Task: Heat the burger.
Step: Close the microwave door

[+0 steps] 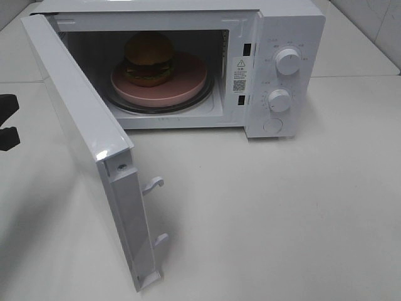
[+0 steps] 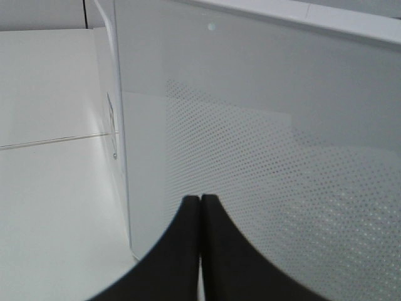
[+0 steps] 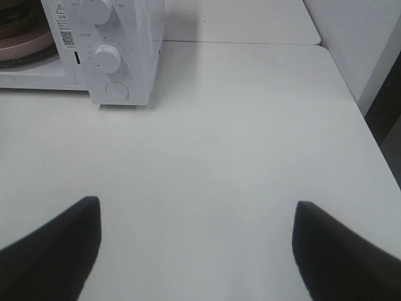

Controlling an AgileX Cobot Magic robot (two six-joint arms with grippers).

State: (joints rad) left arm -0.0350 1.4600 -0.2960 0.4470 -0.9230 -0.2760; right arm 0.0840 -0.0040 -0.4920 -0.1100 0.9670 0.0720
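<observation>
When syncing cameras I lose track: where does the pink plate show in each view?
Exterior high: pink plate inside the microwave, under the burger.
Left wrist: not in it.
Right wrist: pink plate beside the control panel.
Shared landmark: lower knob, absent from left wrist.

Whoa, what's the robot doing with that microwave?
It's getting a burger ready to heat. The burger sits on a pink plate inside the microwave, whose door is swung wide open. The left tool, shut, is close to the door's outside, probably about to push it closed. The right tool is open over the table, holding nothing.
</observation>
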